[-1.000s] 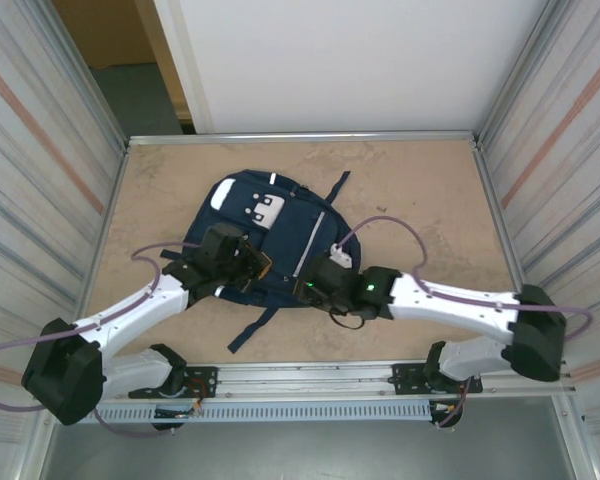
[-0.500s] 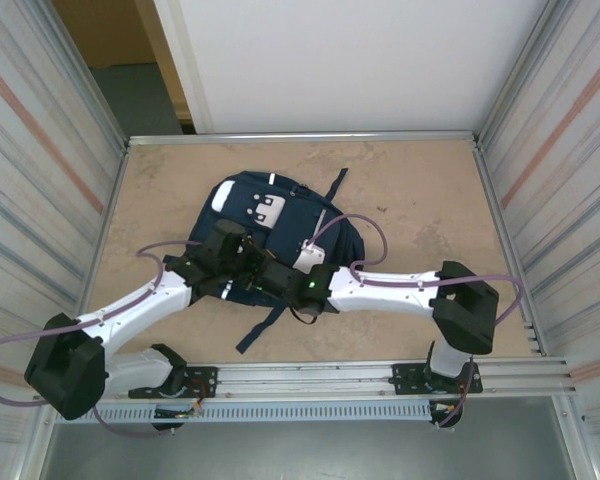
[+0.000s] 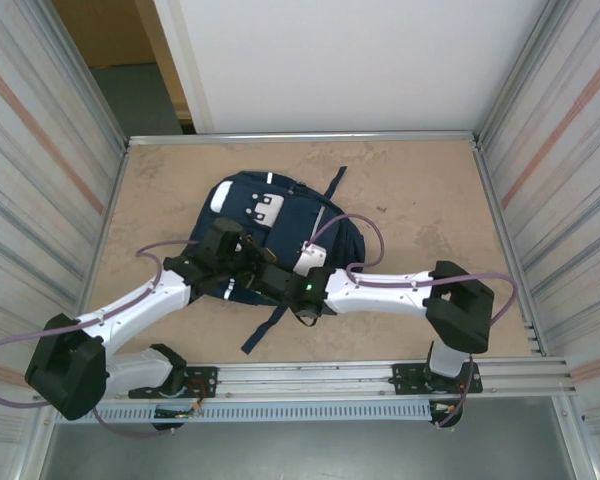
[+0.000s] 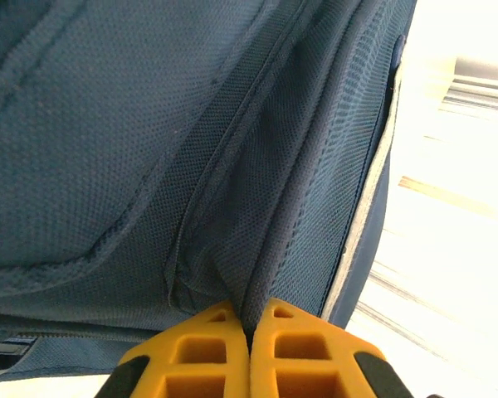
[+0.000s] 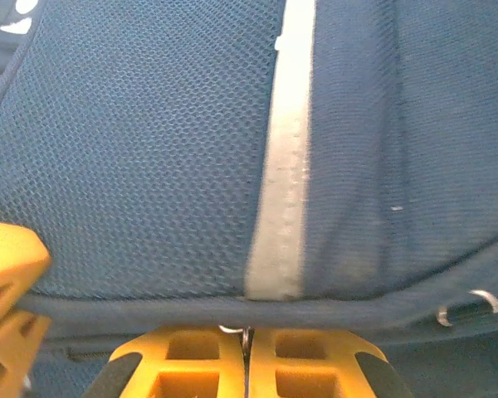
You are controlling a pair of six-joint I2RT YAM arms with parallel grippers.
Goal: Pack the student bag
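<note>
The student bag point(image 3: 285, 215) lies flat in the middle of the table, navy with white patches and thin stripes. My left gripper point(image 3: 246, 263) sits at the bag's near left edge; in the left wrist view it point(image 4: 251, 322) is shut on a pinched fold of the bag's navy fabric point(image 4: 257, 274). Right beside it, my right gripper point(image 3: 272, 277) reaches across from the right. In the right wrist view it point(image 5: 247, 336) is shut on a small metal zipper pull point(image 5: 237, 331), just below a white stripe point(image 5: 284, 166). The left gripper's orange fingers point(image 5: 8, 282) show at that view's left edge.
A dark strap point(image 3: 267, 325) trails from the bag toward the near rail point(image 3: 310, 375). Another strap point(image 3: 337, 185) lies at the bag's far right. Corrugated walls point(image 3: 50, 180) close in both sides. Bare tabletop point(image 3: 430, 200) lies right of the bag.
My right arm has swung left along the bag's near edge to beside the left gripper, and its jaws have closed on the zipper pull. The left gripper has held its grip.
</note>
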